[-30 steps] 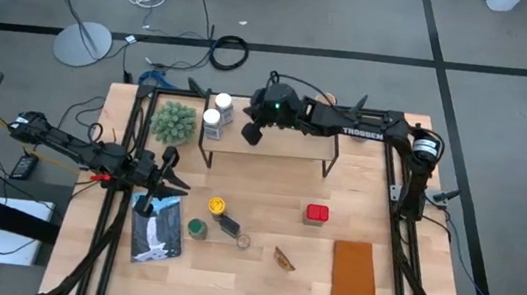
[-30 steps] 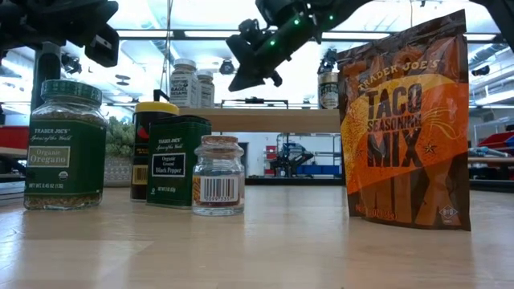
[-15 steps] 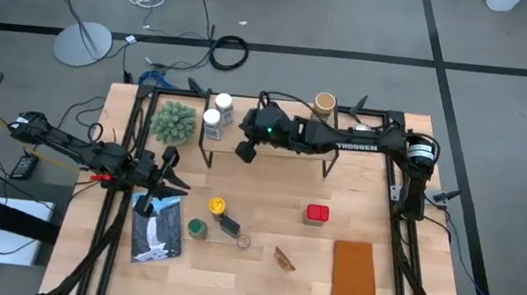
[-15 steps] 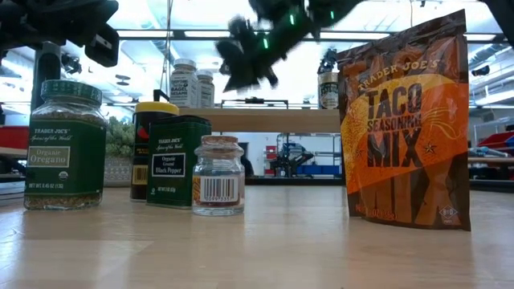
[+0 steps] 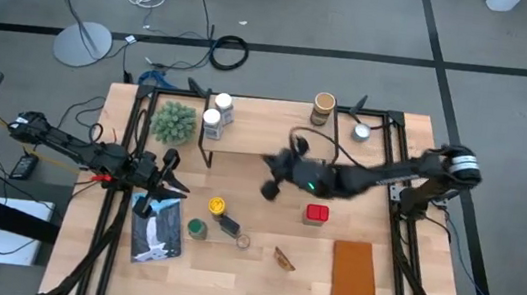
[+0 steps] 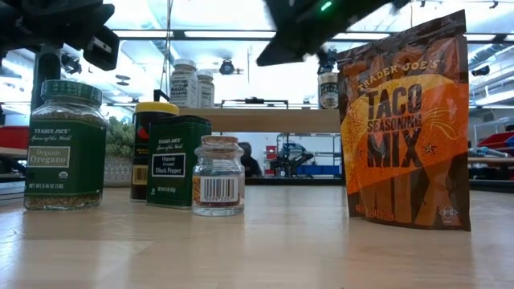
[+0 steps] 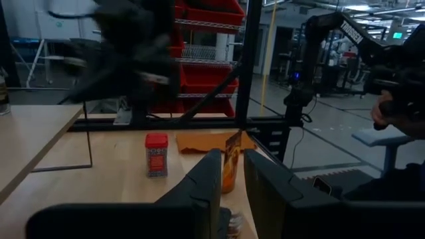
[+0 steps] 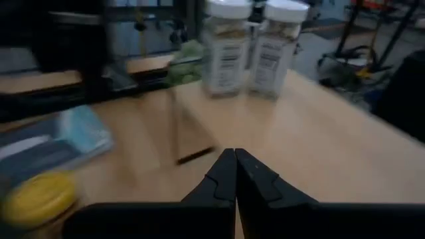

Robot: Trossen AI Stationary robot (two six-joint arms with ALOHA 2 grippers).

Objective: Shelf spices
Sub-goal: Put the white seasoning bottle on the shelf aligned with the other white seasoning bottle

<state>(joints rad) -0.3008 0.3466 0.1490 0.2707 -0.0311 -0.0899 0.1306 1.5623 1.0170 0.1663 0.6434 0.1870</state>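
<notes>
The shelf [image 5: 269,146] is a light plank on black wire legs at the table's far side. Two white-lidded jars [image 5: 217,112] stand on its left end and a tan cylinder [image 5: 324,105] on its far right. On the table stand the yellow-lidded jar [image 5: 217,205], green-lidded jar [image 5: 195,228], black box [image 5: 229,226], a small clear jar [image 5: 243,240], the red tin [image 5: 316,212] and a taco-mix pouch [image 5: 284,259]. My right gripper [image 5: 270,189] hangs shut and empty in front of the shelf, left of the red tin. My left gripper [image 5: 172,172] waits open at the table's left side.
A fuzzy green plant ball [image 5: 174,121] sits left of the shelf, a silver cup [image 5: 361,132] at its right. A blue-grey packet [image 5: 158,227] lies near my left gripper and an orange cloth [image 5: 356,280] at the near right. Bare wood shows between shelf and jars.
My right gripper has swung away from above the shelf toward the table's near edge and to the right, staying at the same height, to beside the red tin. Its arm no longer covers the tan cylinder, which stands still on the shelf. The fingers show no change.
</notes>
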